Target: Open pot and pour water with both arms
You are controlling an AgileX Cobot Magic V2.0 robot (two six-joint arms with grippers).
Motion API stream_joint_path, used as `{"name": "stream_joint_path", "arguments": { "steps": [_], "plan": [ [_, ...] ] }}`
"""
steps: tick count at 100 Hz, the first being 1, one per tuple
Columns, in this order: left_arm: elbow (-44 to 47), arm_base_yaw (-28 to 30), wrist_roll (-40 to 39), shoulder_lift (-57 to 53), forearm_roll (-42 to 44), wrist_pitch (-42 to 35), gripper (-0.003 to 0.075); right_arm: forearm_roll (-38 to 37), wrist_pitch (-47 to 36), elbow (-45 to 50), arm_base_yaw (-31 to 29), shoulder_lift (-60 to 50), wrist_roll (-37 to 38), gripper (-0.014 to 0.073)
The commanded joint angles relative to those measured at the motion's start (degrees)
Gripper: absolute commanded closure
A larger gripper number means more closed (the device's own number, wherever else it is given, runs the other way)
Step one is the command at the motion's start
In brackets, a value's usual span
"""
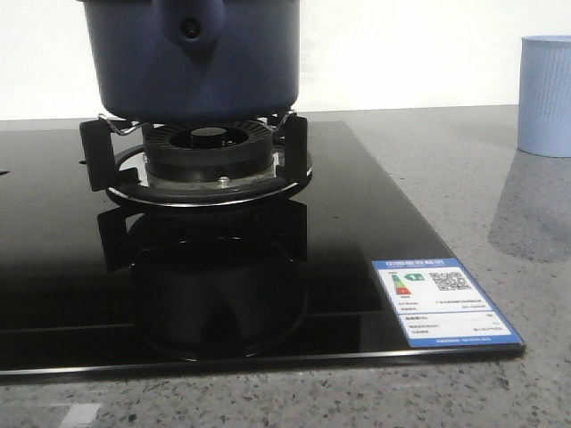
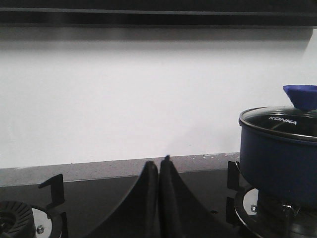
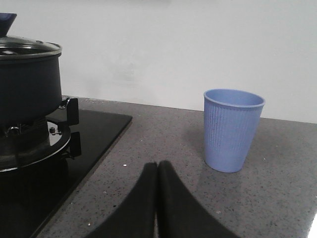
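Note:
The dark navy-blue pot (image 1: 201, 62) stands on the burner grate of the black glass hob (image 1: 375, 232). It also shows in the left wrist view (image 2: 280, 158) and in the right wrist view (image 3: 27, 87), with a glass lid (image 2: 280, 121) and a blue knob (image 2: 302, 95) on it. A pale blue ribbed cup (image 3: 232, 130) stands on the grey counter to the right of the hob; it also shows in the front view (image 1: 546, 94). My left gripper (image 2: 159, 161) is shut and empty, low over the hob, left of the pot. My right gripper (image 3: 157, 164) is shut and empty, over the counter between hob and cup.
A second burner (image 2: 17, 220) lies at the hob's left. An energy label sticker (image 1: 443, 301) sits on the hob's front right corner. A white wall (image 2: 148, 89) stands behind the counter. The grey speckled counter (image 3: 277, 198) surrounds the hob.

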Motion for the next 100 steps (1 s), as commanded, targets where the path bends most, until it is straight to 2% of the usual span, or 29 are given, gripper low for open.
{"name": "stream_joint_path", "arguments": {
  "steps": [1, 70, 77, 84, 92, 100],
  "plan": [
    [-1.45, 0.02, -0.36, 0.63, -0.77, -3.19, 0.0741, 0.88, 0.64, -1.43, -0.01, 0.63, -0.5, 0.065],
    [-1.45, 0.02, -0.36, 0.63, -0.77, -3.19, 0.0741, 0.76, 0.64, -1.43, -0.01, 0.63, -0.5, 0.065],
    [-1.34, 0.02, -0.69, 0.63, 1.74, -3.19, 0.0741, 0.76, 0.64, -1.43, -0.01, 0.63, -0.5, 0.065],
    [-0.37, 0.02, -8.59, 0.63, 10.23, -4.0, 0.0741, 0.76, 0.64, -1.43, -0.01, 0.63, -0.5, 0.065],
    [2.08, 1.0, -23.9, 0.63, 23.82, -5.44, 0.0741, 0.76, 0.64, -1.43, -0.01, 0.63, -0.5, 0.065],
    [5.46, 2.18, -28.59, 0.63, 27.85, -6.88, 0.0741, 0.76, 0.64, -1.43, -0.01, 0.63, -0.5, 0.065]
  ]
}}
